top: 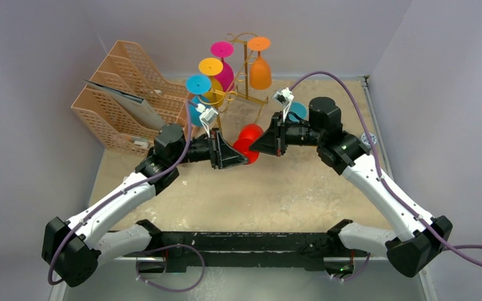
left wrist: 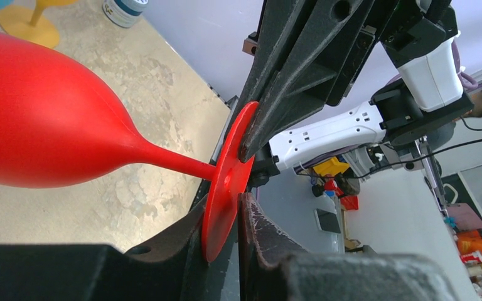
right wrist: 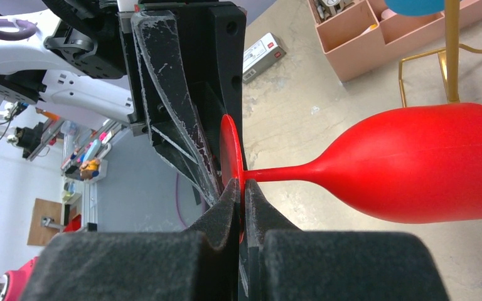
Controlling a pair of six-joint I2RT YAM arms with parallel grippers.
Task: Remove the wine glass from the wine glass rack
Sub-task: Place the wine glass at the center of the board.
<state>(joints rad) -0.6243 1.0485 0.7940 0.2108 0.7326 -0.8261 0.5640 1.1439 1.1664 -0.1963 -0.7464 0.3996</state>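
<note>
A red wine glass (top: 249, 143) hangs sideways in mid-air between my two grippers, clear of the gold wine glass rack (top: 246, 69); bowl (left wrist: 37, 119) (right wrist: 427, 163) towards the rack. My right gripper (top: 251, 148) (right wrist: 241, 186) is shut on the rim of its round foot (right wrist: 229, 147). My left gripper (top: 246, 159) (left wrist: 224, 204) has the opposite edge of the foot (left wrist: 226, 182) between its fingers: one pad lies flat on it, the other touches near its tip, a sliver of gap lower down.
Orange (top: 260, 72), magenta (top: 224, 72), yellow (top: 212, 81) and blue (top: 198, 88) glasses hang upside down on the rack. A peach lattice file organizer (top: 125, 100) stands at the back left. A small box (right wrist: 263, 53) lies on the tabletop.
</note>
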